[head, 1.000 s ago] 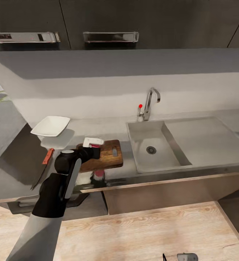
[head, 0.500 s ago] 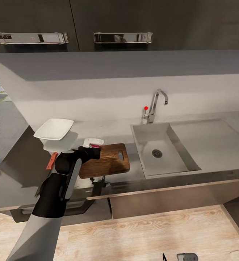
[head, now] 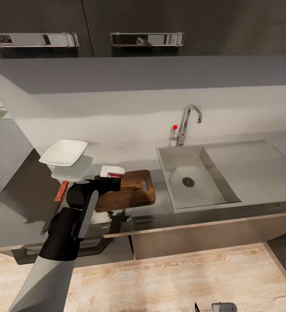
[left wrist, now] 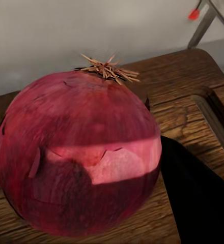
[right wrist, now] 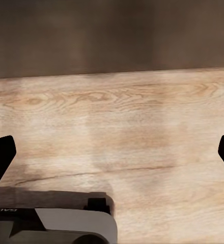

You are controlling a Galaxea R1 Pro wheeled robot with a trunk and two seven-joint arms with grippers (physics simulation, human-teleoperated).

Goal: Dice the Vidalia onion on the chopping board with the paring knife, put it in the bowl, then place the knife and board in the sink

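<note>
The countertop (head: 130, 156) runs glossy grey across the head view, above a light wooden floor (head: 182, 277). Set into it on the right is the sink (head: 190, 177), its basin holding only the round drain, with the chrome tap (head: 187, 123) at its back edge. Just left of the sink lies the chopping board (head: 132, 193), handle slot toward the sink. The white bowl (head: 64, 152) stands further left and back, well apart from the board. The paring knife (head: 60, 191) lies left of the board, partly hidden behind the left arm.

The left gripper (head: 112, 174) sits over the board's left end, clamped on the Vidalia onion (left wrist: 79, 157); whether the onion touches the board cannot be told. The right gripper (right wrist: 112, 147) points at the floor, fingertips (right wrist: 1, 152) spread wide apart.
</note>
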